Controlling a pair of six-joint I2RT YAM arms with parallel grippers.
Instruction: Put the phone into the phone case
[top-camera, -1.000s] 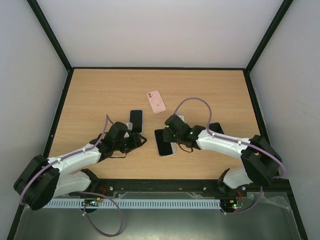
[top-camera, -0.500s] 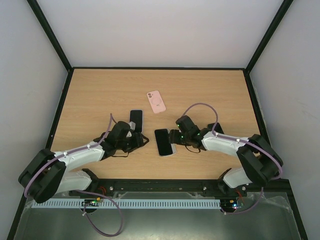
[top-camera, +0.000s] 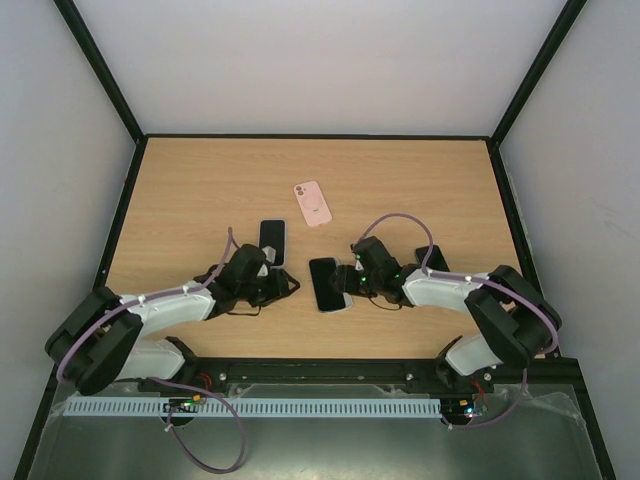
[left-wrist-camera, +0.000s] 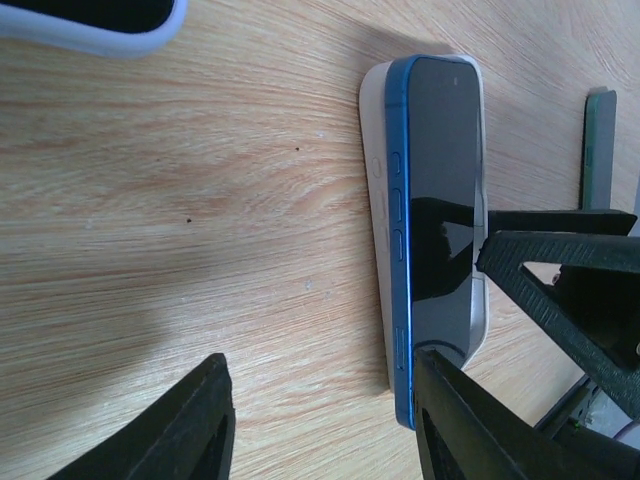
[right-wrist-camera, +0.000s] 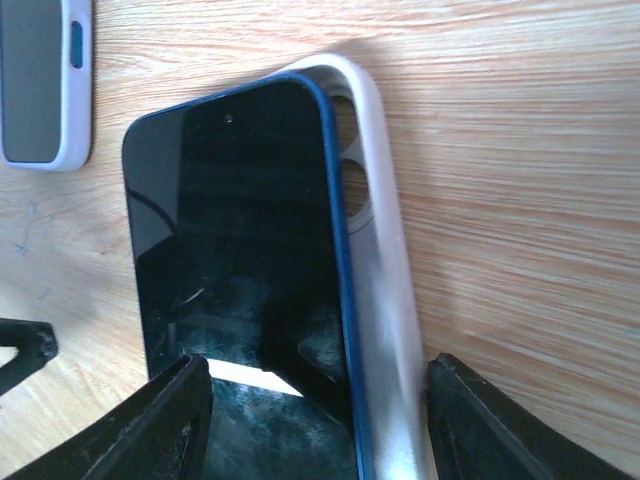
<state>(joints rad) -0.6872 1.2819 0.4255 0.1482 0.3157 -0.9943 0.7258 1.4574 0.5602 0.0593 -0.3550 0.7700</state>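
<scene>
When viewing from above, locate the blue-framed, black-screened phone (top-camera: 326, 284) lying askew on the white flexible phone case (top-camera: 346, 296), between left gripper (top-camera: 288, 284) and right gripper (top-camera: 350, 280). From the left wrist: fingers spread, holding nothing, just short of the phone's edge. From the right wrist: fingers spread, straddling phone and case. Step in hand: seating, not yet done. Next, probably: square phone over case, then press flat.

Phone (top-camera: 324, 283) askew on case (top-camera: 347, 295) — centre, wooden table (top-camera: 200, 190)
</scene>
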